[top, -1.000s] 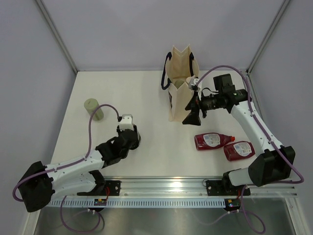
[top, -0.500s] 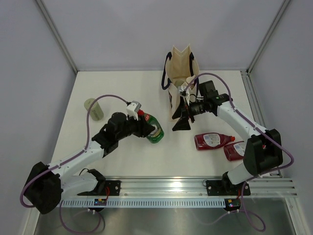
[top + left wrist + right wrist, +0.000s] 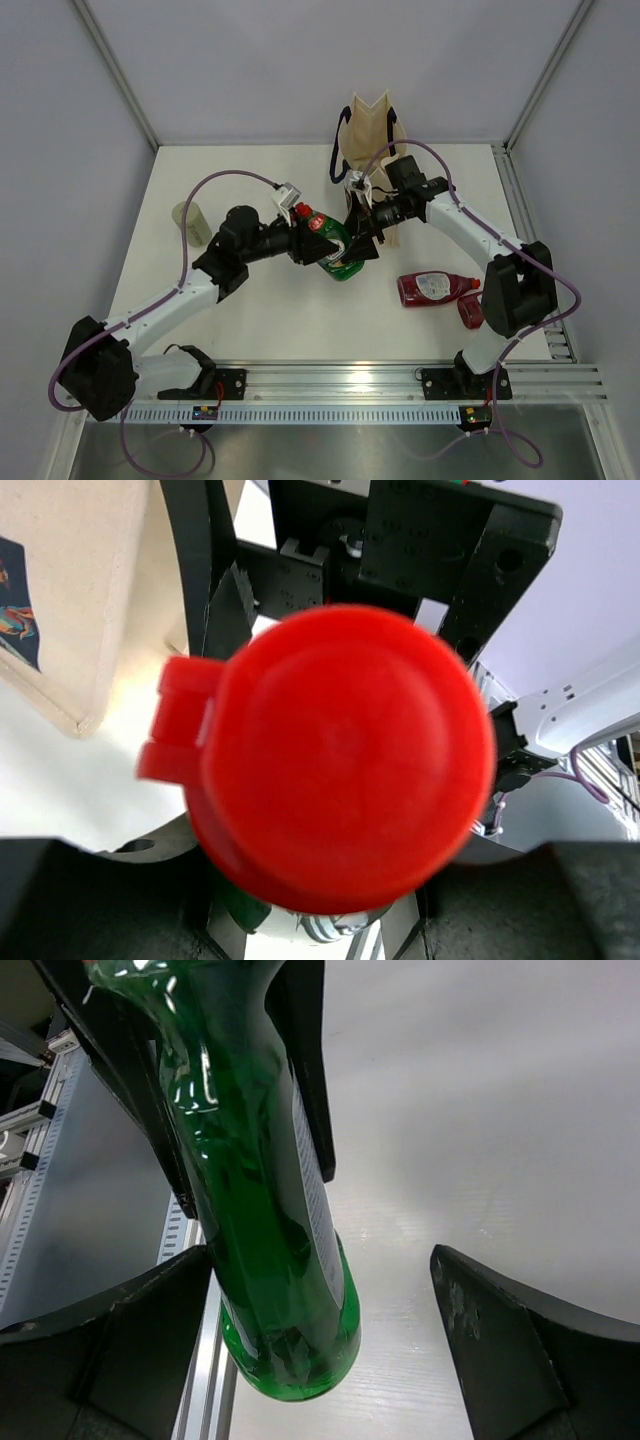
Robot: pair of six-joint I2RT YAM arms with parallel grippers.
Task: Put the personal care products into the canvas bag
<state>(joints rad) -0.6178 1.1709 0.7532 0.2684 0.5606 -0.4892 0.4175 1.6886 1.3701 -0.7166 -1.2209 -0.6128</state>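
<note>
left wrist: red cap point(image 3: 340, 770) only; right wrist: green bottle point(image 3: 270, 1210) body

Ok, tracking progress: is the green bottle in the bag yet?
No, the left gripper holds the green bottle outside the canvas bag.

I ran this in a lab booth: grey walls point(image 3: 300, 70) around the white table point(image 3: 250, 320), metal rail point(image 3: 350, 378) along its front.
</note>
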